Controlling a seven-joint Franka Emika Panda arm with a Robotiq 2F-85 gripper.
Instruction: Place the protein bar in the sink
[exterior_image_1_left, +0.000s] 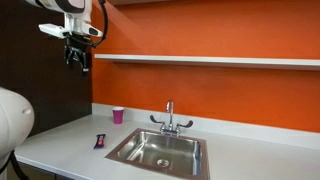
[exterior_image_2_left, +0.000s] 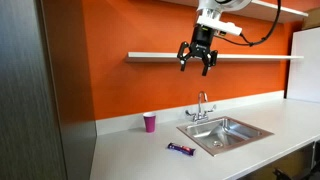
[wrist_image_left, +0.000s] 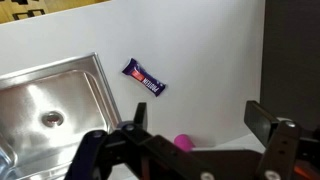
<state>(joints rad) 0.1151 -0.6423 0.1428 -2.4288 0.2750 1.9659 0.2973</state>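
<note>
Gripper (wrist_image_left: 195, 122) jaws stand spread wide and empty across the bottom of the wrist view. They hide most of the one pink cup (wrist_image_left: 183, 142), so only a sliver of it shows. Beyond it the single protein bar (wrist_image_left: 143, 79) lies flat on the white counter (wrist_image_left: 205, 45), near the sink (wrist_image_left: 50, 100) but outside the basin. There is one sink, and its left side is cut off by the frame there. In an exterior view, one two-handled faucet (exterior_image_2_left: 203, 106) stands behind the basin and one shelf (exterior_image_2_left: 160, 55) crosses the orange wall. The bar's label is too small to read.
</note>
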